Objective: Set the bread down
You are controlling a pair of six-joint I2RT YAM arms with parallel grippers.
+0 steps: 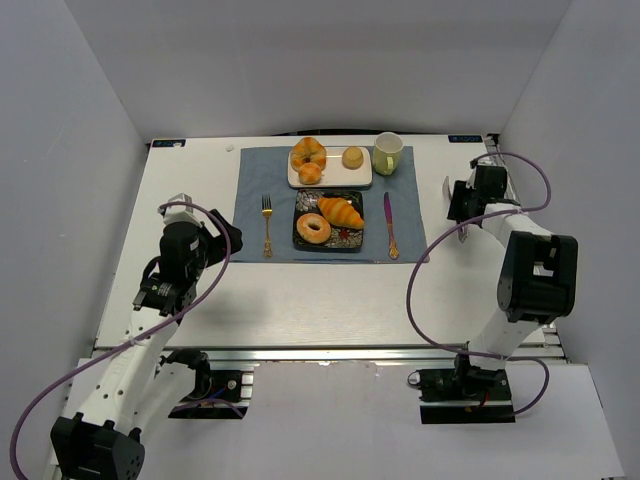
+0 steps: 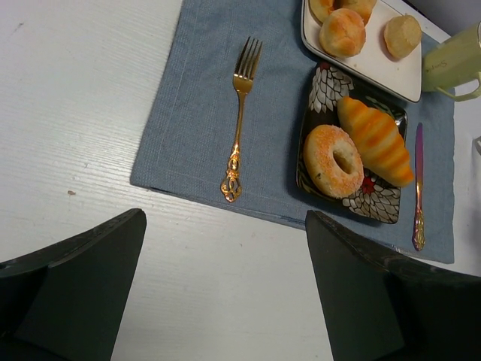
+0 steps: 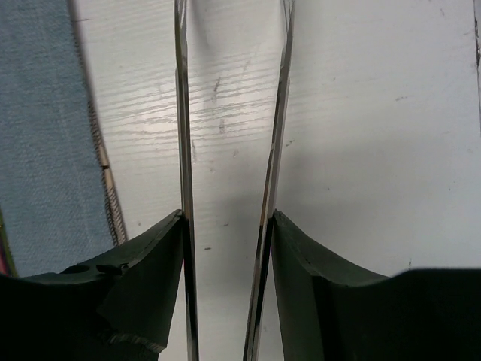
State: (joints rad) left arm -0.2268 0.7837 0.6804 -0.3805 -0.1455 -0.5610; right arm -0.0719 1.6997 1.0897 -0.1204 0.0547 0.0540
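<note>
A striped croissant (image 1: 341,211) and a sugared ring-shaped bread (image 1: 314,229) lie on the black patterned plate (image 1: 352,243). They show again in the left wrist view as the croissant (image 2: 376,139) and the ring bread (image 2: 334,160). Behind them, a white plate (image 1: 366,178) carries three more bread pieces, among them a small bun (image 1: 352,157). My left gripper (image 2: 225,289) hovers open over bare table, left of the placemat, with nothing in it. My right gripper (image 3: 229,218) is to the right of the placemat, shut on metal tongs (image 3: 183,113). The tongs' two arms stand apart with only table between them.
A blue placemat (image 1: 255,170) lies under both plates. On it are a gold fork (image 1: 267,225) to the left, a purple-bladed knife (image 1: 390,225) to the right, and a green cup (image 1: 387,153) at the back right. Grey walls close in three sides.
</note>
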